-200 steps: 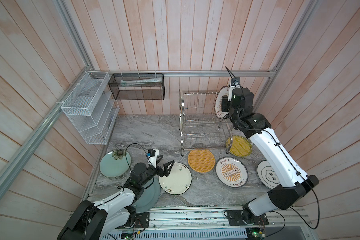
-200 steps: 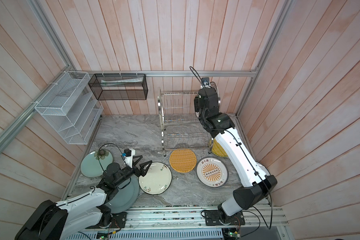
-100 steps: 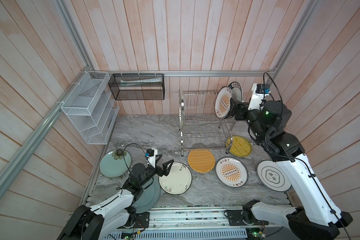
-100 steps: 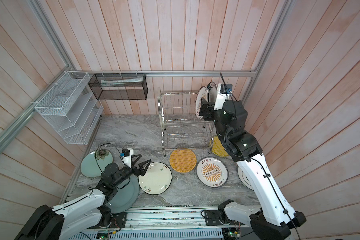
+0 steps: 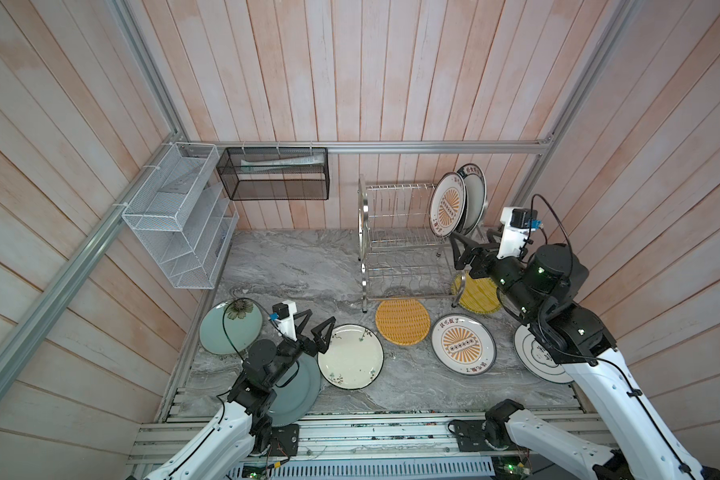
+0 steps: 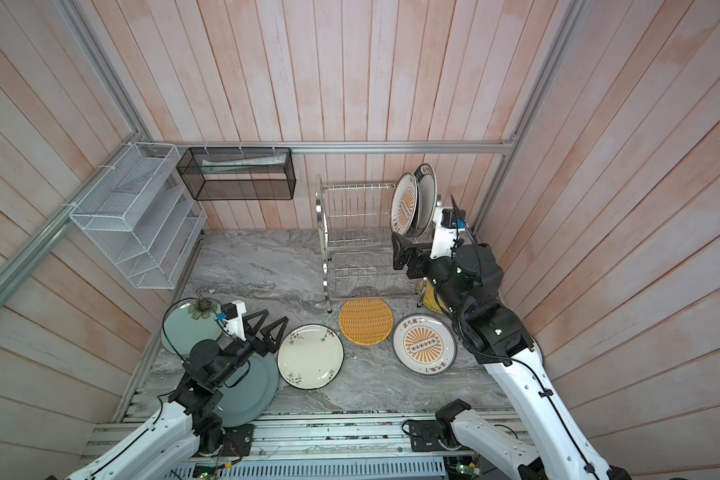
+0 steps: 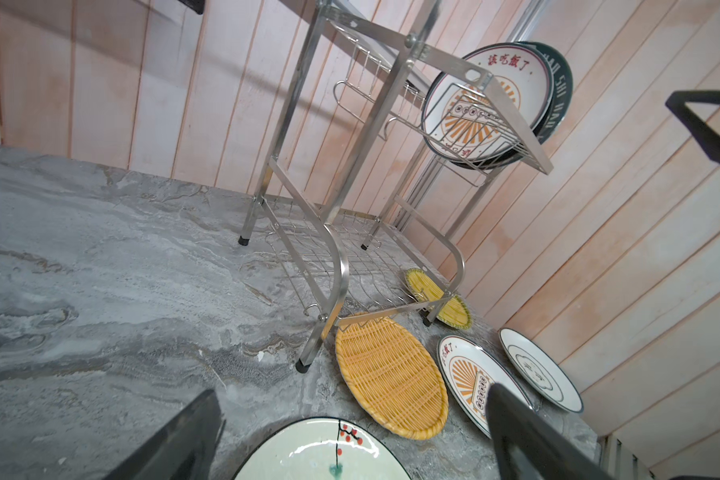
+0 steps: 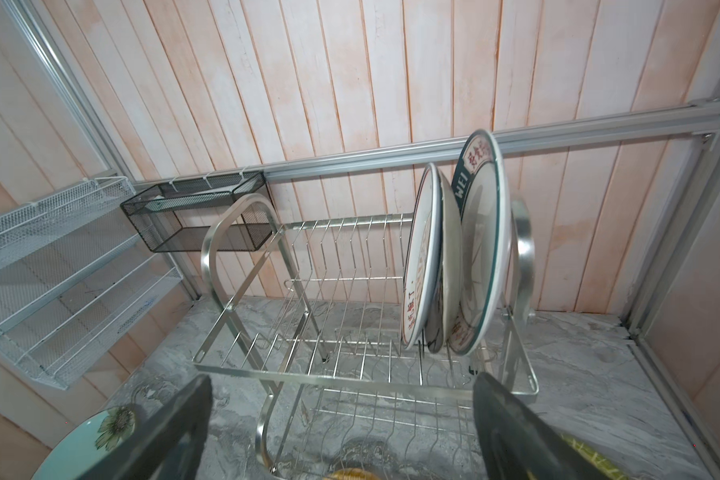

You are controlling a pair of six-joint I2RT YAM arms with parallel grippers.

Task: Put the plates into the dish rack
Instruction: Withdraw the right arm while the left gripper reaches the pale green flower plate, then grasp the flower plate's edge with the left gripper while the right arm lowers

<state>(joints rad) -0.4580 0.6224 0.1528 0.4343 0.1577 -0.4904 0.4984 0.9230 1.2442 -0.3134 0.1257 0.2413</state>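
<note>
left gripper (image 5: 319, 317), right gripper (image 5: 472, 239): wide, empty

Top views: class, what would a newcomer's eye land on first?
The sunburst plate stands upright beside another at the right end of the top tier of the dish rack. In front, the orange woven plate and others lie flat on the marble table.
</note>
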